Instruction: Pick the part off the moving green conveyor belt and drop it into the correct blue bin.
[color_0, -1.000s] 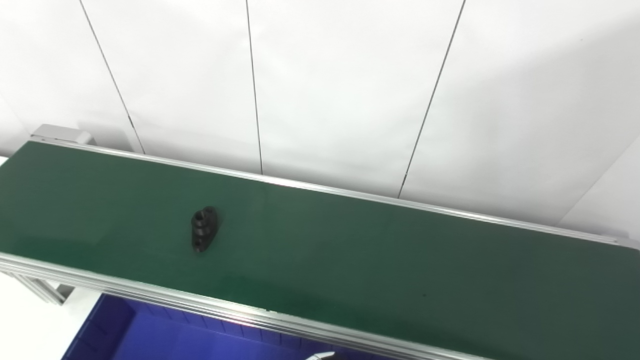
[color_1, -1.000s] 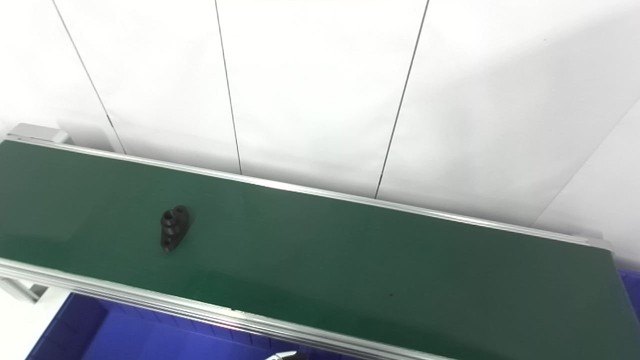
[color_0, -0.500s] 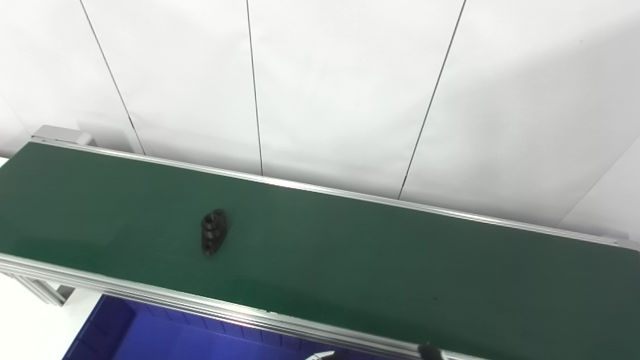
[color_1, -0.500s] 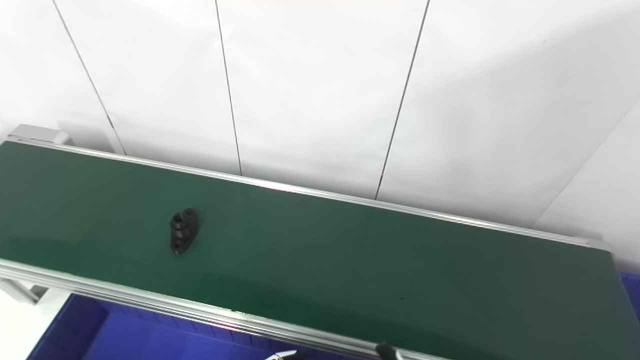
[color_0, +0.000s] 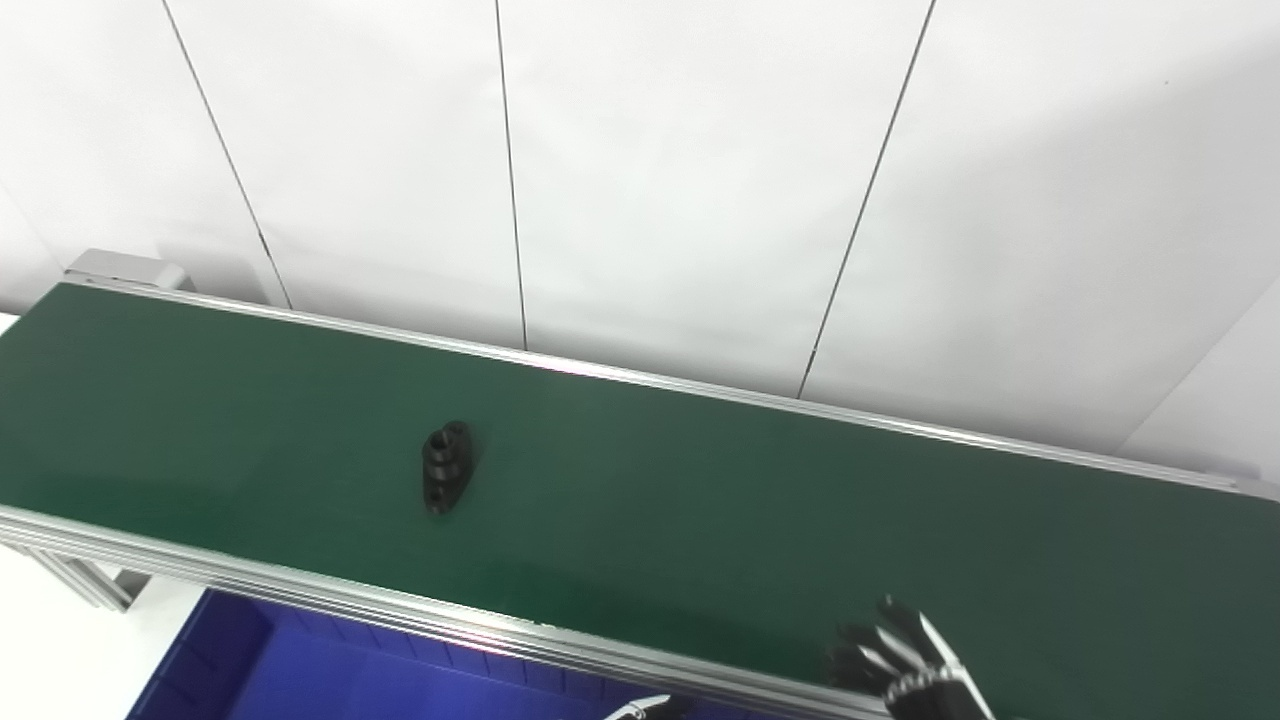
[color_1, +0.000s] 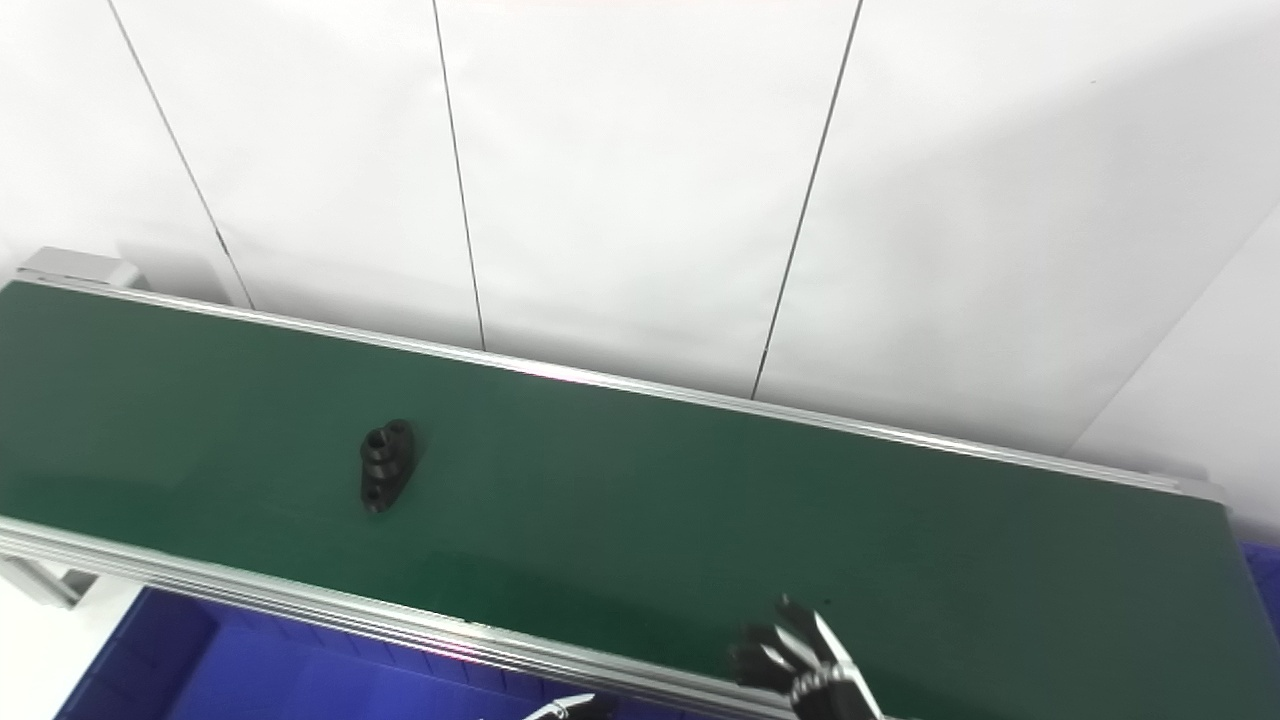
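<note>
Lying on the green conveyor belt (color_0: 700, 500), black part (color_0: 445, 466), right hand (color_0: 905, 655) well apart at the near rail, fingers spread and empty, left hand barely visible, state unclear.

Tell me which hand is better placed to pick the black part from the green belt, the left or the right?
Probably the right hand: it is already up over the belt's near edge, fingers apart and holding nothing. The black part lies far to its left. Of the left hand, only a sliver below the belt may show.
</note>
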